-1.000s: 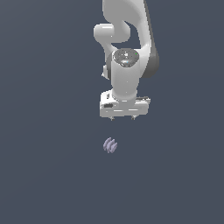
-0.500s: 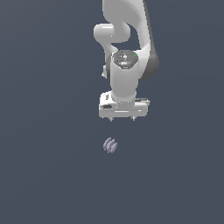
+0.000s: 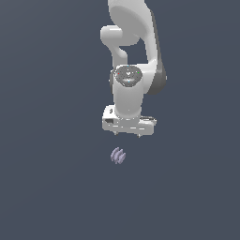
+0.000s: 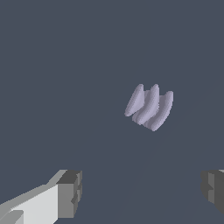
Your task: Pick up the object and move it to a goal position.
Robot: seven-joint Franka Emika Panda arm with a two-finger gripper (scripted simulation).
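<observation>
The object [image 3: 118, 156] is a tiny pale lavender-grey lump with ribbed disc ridges, lying on the dark grey surface. It also shows in the wrist view [image 4: 149, 107]. My gripper [image 3: 128, 134] hangs from the white arm, just beyond the object and slightly toward the exterior view's right. Only the short fingertips [image 3: 116, 133] show below the hand. In the wrist view my gripper [image 4: 142, 192] is open, with the two grey pads [image 4: 70, 194] wide apart and nothing between them. The object lies ahead of the pads, apart from both.
The white arm [image 3: 133, 56] rises from the gripper toward the top of the exterior view. The flat dark grey surface [image 3: 51, 187] fills the rest of both views.
The gripper has come down a little toward the surface and the object. The object has not moved.
</observation>
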